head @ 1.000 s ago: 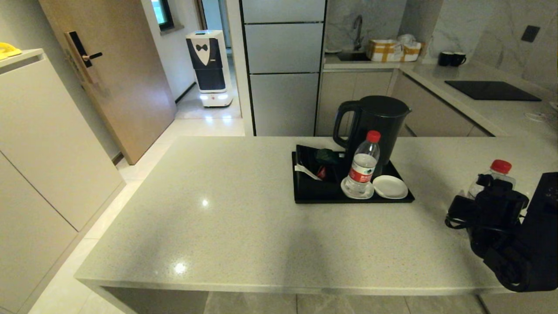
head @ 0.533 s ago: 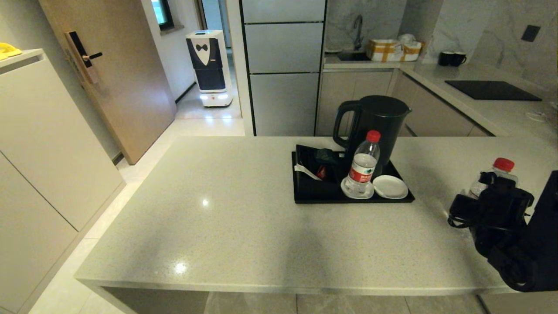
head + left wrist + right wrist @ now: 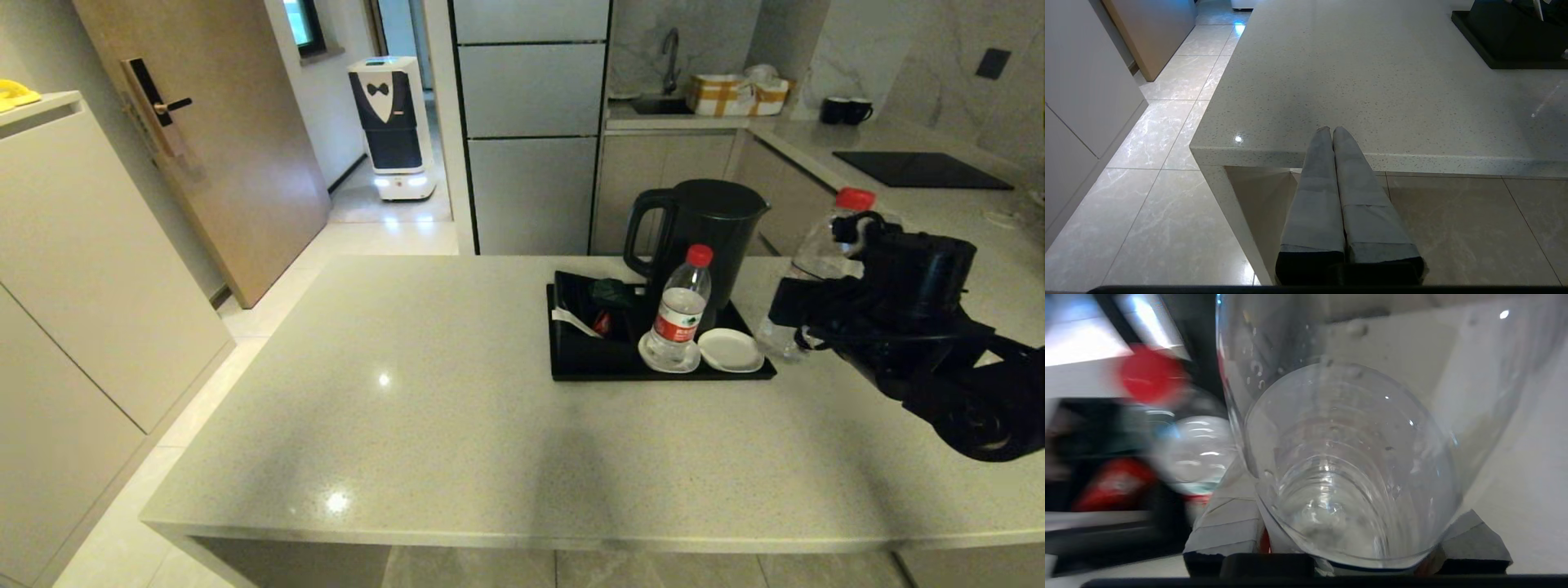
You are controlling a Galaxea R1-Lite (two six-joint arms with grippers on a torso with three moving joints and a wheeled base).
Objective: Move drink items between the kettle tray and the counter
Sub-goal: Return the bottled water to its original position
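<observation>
One clear water bottle with a red cap stands on a white coaster on the black kettle tray, in front of the black kettle. Beside it a second white coaster is bare. My right gripper is shut on the other bottle, which hangs tilted in the air just right of the tray, above the grey speckled counter. The right wrist view is filled by that bottle between the fingers. My left gripper is shut and empty, parked at the counter's near edge.
Dark sachets and a folded pouch fill the tray's left half. Behind the counter runs a worktop with a black cooktop, two black mugs and a sink. A service robot stands in the far doorway.
My right gripper has lifted the bottle off the counter at the right and carried it up and leftward, close to the tray's right end. The left arm has not moved.
</observation>
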